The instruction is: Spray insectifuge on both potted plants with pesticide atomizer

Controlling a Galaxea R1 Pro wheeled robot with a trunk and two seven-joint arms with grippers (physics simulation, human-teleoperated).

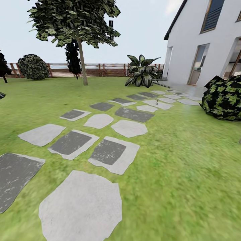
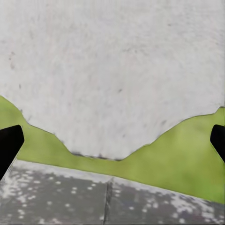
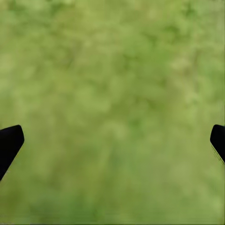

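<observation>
While the head view looks out over the garden, the lawn [image 1: 187,160] takes up most of the ground, running back to a wooden slat fence [image 1: 100,69]. The white house [image 1: 204,40] stands at the far right end of the stepping-stone path [image 1: 110,134], which serves here as the landmark. A leafy tree [image 1: 78,26] rises to the left of the path's far half, in front of the fence. A dark variegated bush [image 1: 224,97] sits to the right of the path, near the house. A broad-leaved striped plant [image 1: 143,72] stands beyond the path's far end, and a rounded shrub [image 1: 32,67] lies well to the left, against the fence.

On a pale stone near the path's far end stands a very small dark object [image 1: 156,102]; it is too small to identify.

The left pincer [image 2: 112,140] hangs over a pale stepping stone [image 2: 112,70] edged with grass, its black fingertips [image 2: 9,143] set wide apart at the frame's sides, holding nothing. The right pincer [image 3: 112,140] hangs over bare grass [image 3: 112,93], fingertips [image 3: 9,140] equally wide apart, likewise empty.
</observation>
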